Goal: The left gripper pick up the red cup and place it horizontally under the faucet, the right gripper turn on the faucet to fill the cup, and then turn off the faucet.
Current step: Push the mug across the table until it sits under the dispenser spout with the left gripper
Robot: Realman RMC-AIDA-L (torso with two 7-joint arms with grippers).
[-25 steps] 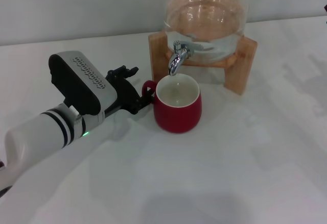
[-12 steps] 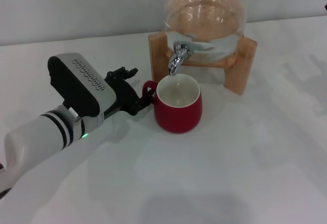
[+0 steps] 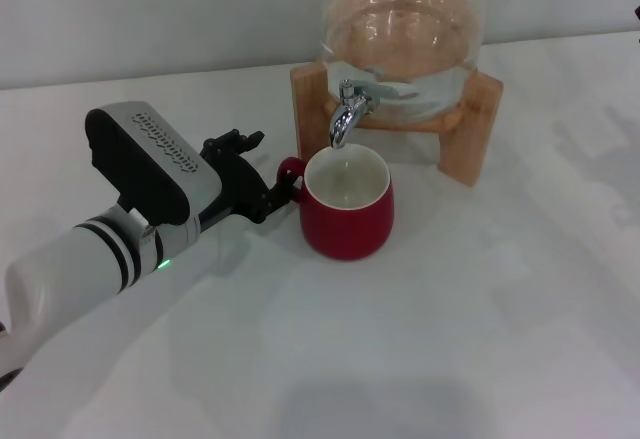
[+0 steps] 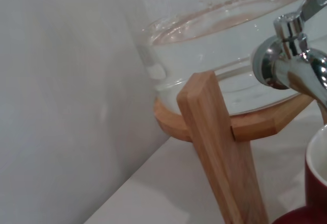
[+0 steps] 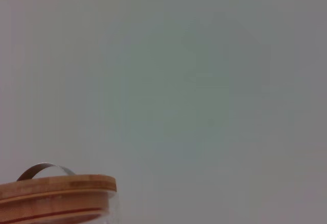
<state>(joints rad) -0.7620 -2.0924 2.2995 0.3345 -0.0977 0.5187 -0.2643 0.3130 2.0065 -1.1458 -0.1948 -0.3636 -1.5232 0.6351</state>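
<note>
Left gripper (image 3: pixel 262 185) at centre-left of head view, white forearm slanting up from lower-left corner, grey wrist box tilted, black claw fingers open at handle of red cup (image 3: pixel 347 206). Red cup upright on white desk (image 3: pixel 450 339), centre frame, mouth directly beneath spout of faucet (image 3: pixel 348 109). Glass dispenser (image 3: pixel 405 39) on wooden stand (image 3: pixel 470 129), upper centre. Right gripper out of view.

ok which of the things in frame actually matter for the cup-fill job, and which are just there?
Part of the job:
- red cup, upright under the spout
- faucet
- glass dispenser carrying the faucet
- left gripper, at the cup's handle
- right gripper: not in view

Just there:
- wooden stand
- white table
- wooden lid, seen only from the right wrist
</note>
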